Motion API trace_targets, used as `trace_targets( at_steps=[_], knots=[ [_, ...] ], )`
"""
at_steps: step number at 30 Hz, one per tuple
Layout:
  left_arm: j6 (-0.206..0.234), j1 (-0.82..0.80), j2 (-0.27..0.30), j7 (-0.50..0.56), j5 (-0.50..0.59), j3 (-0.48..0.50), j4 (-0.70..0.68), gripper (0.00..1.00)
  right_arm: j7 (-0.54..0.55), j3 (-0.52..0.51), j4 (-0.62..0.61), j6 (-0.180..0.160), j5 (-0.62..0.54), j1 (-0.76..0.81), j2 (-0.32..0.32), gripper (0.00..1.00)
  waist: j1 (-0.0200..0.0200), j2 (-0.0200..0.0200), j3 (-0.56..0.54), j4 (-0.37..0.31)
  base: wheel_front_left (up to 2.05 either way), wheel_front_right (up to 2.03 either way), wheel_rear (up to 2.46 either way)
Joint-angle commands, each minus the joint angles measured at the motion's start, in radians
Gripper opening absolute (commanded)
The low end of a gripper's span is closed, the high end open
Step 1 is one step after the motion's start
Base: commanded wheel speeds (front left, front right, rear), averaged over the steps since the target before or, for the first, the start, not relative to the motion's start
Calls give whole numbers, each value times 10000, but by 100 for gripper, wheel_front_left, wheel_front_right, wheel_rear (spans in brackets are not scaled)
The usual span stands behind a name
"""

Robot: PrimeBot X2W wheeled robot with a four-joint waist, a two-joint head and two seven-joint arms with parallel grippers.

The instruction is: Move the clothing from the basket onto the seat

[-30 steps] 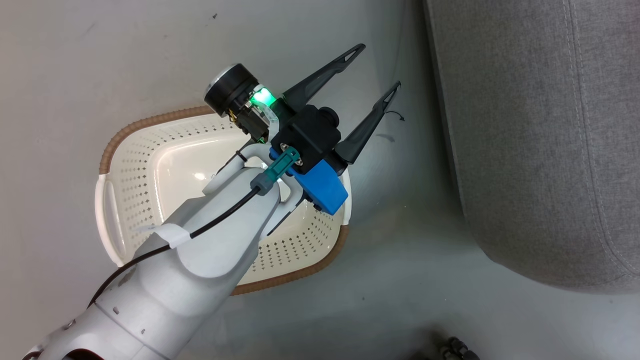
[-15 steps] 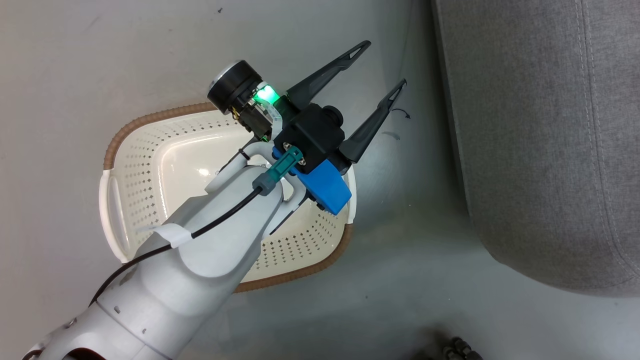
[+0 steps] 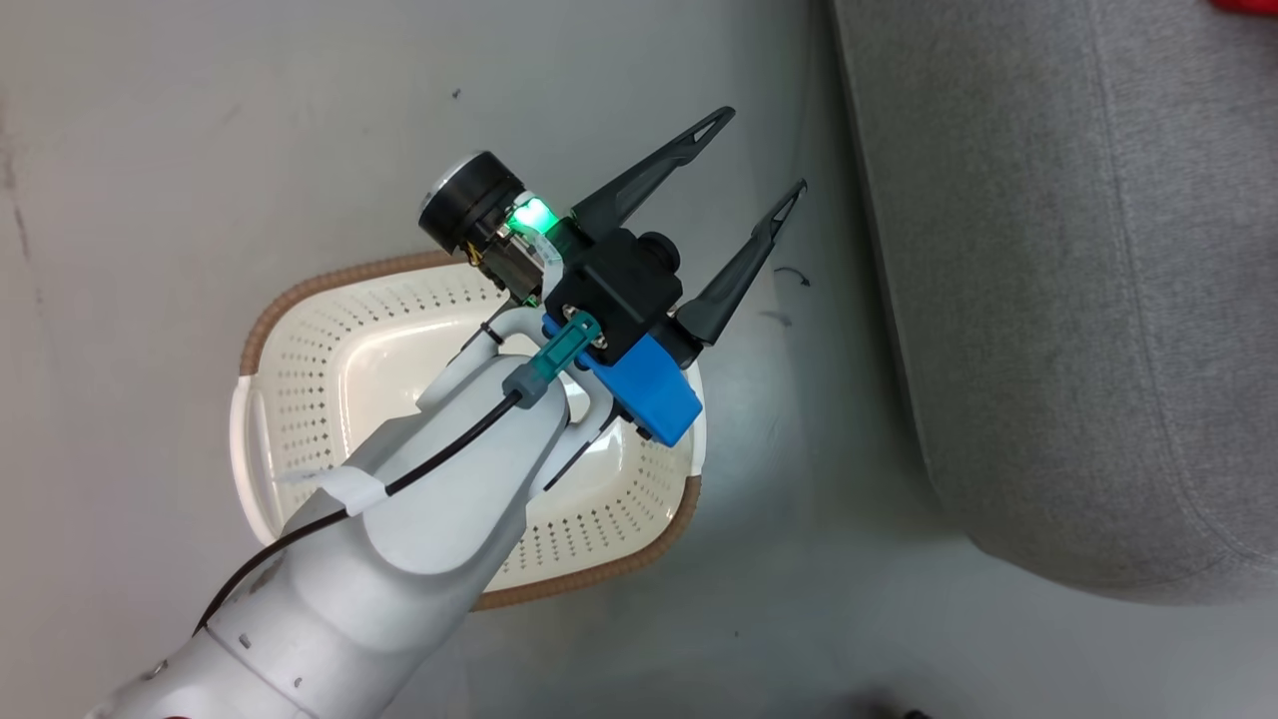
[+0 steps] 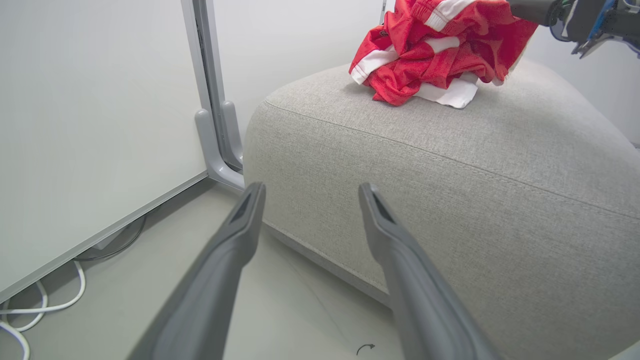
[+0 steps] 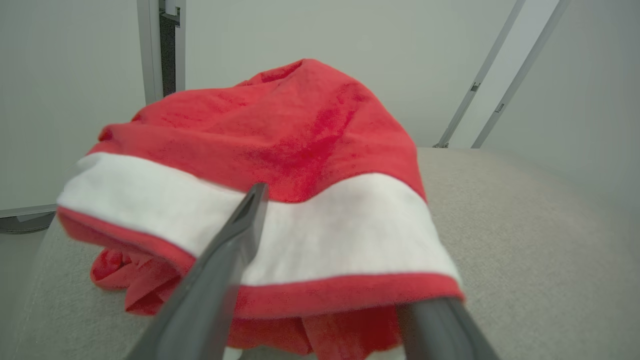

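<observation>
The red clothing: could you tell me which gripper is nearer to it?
Right: the right gripper is at the clothing on the sofa; the left gripper hangs by the basket.

Red clothing (image 4: 430, 55) with white bands, cream basket (image 3: 300, 399) with brown rim, light grey seat (image 3: 1048, 300)

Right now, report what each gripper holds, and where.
The left gripper holds nothing. The right gripper is open, clamping nothing; the clothing drapes its white band over one finger.
</observation>
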Motion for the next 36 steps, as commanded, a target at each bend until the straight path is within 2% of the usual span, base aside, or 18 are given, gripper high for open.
trace_targets(
  at_steps=[1,8,19,36],
  knots=[
    [2,118,-5,-48,-27,73,-39,100,-1,44,-145,2,-8,392,199,100,0,0,-294,-43,0,0,0],
    [-1,540,-74,-48,-60,334,-109,100,-2,111,-805,2,134,1813,918,100,0,0,-979,-1,0,0,0],
    [160,1770,-149,-48,-128,1143,-360,100,-2,626,-1890,2,10,3353,1536,100,0,0,-2588,409,0,0,0],
    [588,3988,18,-48,-13,3863,-1376,100,-2,2029,-3489,2,-290,4668,2311,100,0,0,-4471,1659,0,0,0]
  ],
)
